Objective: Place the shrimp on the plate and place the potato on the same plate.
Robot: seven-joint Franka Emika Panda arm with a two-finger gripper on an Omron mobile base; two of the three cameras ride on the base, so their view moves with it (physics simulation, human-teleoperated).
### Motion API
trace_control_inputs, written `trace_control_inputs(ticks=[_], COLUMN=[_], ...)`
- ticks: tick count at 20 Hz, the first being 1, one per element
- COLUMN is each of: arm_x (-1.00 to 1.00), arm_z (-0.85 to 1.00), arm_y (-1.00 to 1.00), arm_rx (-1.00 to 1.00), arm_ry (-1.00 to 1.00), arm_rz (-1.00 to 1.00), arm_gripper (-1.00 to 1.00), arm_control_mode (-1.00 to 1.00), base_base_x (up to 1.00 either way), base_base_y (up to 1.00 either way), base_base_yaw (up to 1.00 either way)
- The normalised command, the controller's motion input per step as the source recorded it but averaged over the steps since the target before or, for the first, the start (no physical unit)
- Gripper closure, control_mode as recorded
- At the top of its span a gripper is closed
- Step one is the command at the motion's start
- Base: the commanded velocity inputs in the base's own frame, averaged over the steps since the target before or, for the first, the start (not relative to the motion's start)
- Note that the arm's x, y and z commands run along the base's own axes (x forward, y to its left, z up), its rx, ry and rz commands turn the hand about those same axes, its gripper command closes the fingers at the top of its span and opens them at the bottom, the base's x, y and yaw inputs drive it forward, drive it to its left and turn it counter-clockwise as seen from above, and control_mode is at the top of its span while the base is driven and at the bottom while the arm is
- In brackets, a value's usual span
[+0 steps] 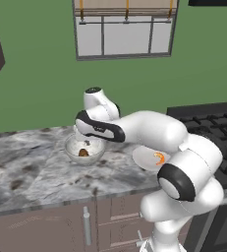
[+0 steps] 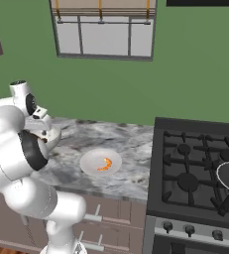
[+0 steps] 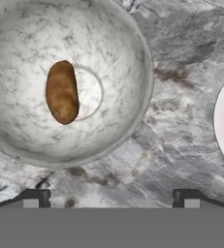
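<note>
The gripper [image 3: 111,198] has its fingers wide apart and holds nothing. The potato [image 3: 62,92] lies in the marbled bowl [image 3: 133,53], ahead of the left finger. The shrimp [image 2: 105,164] sits on the plate [image 2: 88,163].

Ahead of the spread jaws a mottled brown potato [image 3: 62,92] lies in a whitish marbled bowl [image 3: 133,53] on grey-and-white veined marble counter [image 3: 181,121], while off to their side an off-white plate [image 2: 88,166] carries the bright orange shrimp [image 2: 105,164].
</note>
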Motion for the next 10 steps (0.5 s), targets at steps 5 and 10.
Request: trace_control_inputs(ticks=[5, 10], arm_x=[-0.01, -0.04], arm_z=[0.00, 0.00], arm_y=[0.18, 0.30], arm_rx=[0.00, 0.00], arm_ry=[0.00, 0.00], arm_rz=[0.00, 0.00], arm_gripper=[-1.00, -1.00], arm_control_mode=[-1.00, -1.00], base_base_x=[0.00, 0.00], base_base_y=[0.00, 0.00], base_base_yaw=[0.00, 0.00])
